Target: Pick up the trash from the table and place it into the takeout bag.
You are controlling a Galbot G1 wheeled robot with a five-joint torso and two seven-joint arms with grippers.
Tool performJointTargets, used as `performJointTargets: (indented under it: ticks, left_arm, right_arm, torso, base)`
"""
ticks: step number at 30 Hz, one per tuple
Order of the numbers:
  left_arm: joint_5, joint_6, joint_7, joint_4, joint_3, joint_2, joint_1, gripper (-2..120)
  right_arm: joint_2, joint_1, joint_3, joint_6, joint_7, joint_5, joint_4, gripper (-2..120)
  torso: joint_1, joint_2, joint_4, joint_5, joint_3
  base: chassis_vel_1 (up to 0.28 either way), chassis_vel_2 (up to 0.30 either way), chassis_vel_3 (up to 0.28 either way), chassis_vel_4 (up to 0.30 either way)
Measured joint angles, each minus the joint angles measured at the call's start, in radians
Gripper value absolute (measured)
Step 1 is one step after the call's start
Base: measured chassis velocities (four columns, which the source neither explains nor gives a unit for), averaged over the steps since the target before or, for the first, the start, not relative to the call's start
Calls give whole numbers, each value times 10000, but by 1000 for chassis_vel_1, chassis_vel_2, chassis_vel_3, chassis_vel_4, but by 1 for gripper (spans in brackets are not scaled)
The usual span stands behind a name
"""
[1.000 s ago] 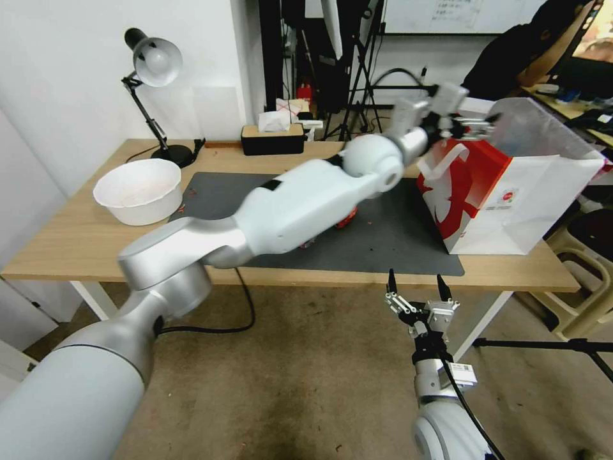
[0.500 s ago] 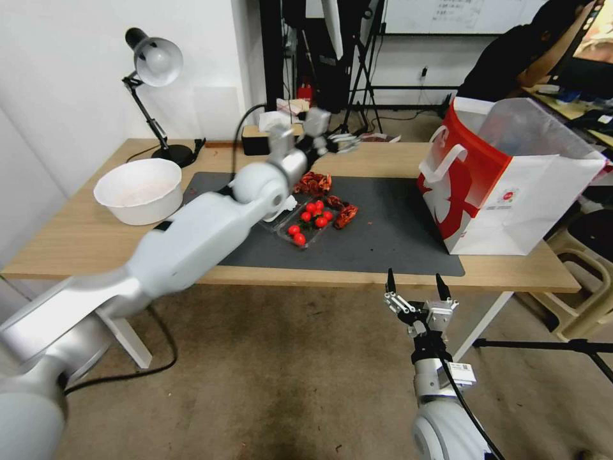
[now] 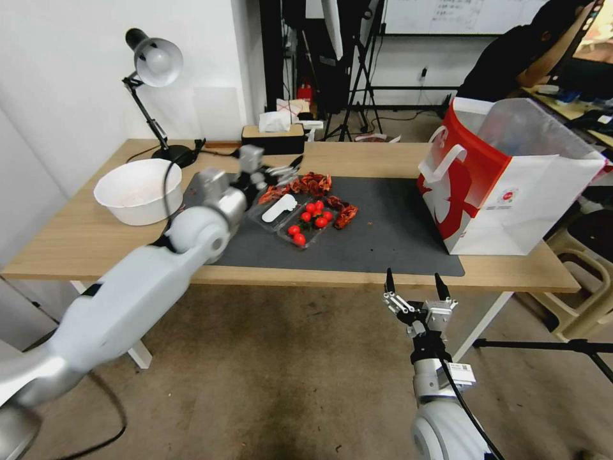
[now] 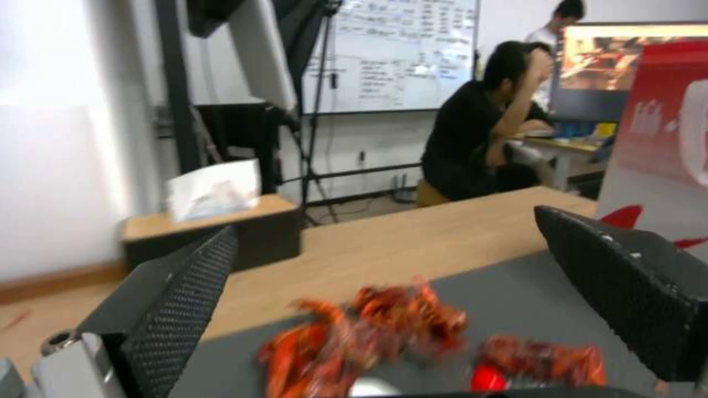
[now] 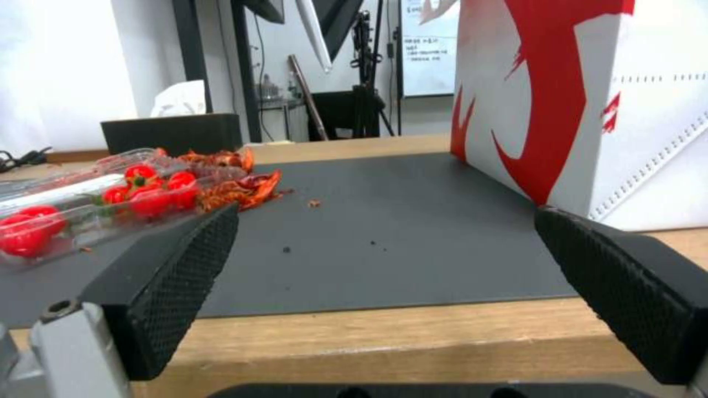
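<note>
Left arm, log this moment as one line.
left tool: open, above red scraps | right tool: open, parked below table edge | takeout bag: upright

1. Your left wrist view shows the red scraps [image 4: 369, 331] blurred; their kind cannot be told.
2. The takeout bag [image 5: 590, 110] is cut off by the right wrist view's edges.
3. Your left arm hides part of the desk [image 3: 76, 236] mat's near left corner in the head view.
4. The bag's contents are hidden.

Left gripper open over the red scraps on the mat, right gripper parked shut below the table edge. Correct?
Not quite. The right gripper is open, not shut: the right wrist view shows its fingers spread wide. The rest holds: left gripper open over the red scraps on the mat.
</note>
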Motion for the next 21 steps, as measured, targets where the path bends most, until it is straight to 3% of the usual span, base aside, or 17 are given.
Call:
performJointTargets:
  ticks: [2,4,6,7,15,21]
  left_arm:
    - [66,-19,9,-119,-196,70,266,100]
    - [311,-97,26,-593,-1094,261,1196,100]
    - [333,-105,28,-640,-1190,274,1293,100]
    - [558,-168,29,-889,-1711,338,1884,100]
    - [1751,-771,-53,-1486,-3075,261,4046,100]
    - [2286,-997,-89,-1703,-3697,57,4975,100]
  right_arm:
    - [2,2,-3,7,-1,-10,-5,100]
    - [1,18,-43,15,-5,-30,-23,100]
    - [1,23,-45,16,-5,-30,-26,100]
    - [-8,36,-60,17,-6,-33,-42,100]
    - [-46,47,-77,14,19,-48,-84,100]
    - [-69,44,-78,11,31,-58,-88,100]
  torso:
    - [1,0,1,-4,0]
    - [1,0,-2,1,0]
    - [0,0,-2,4,0]
    - [1,0,0,-5,0]
    - [0,1,-1,-1,1]
    - [0,0,-2,-1,1]
  base:
    - [0,0,0,0]
    - [0,0,0,0]
    - [0,0,0,0]
    - [0,0,0,0]
    - [0,0,0,0]
    - [0,0,0,0]
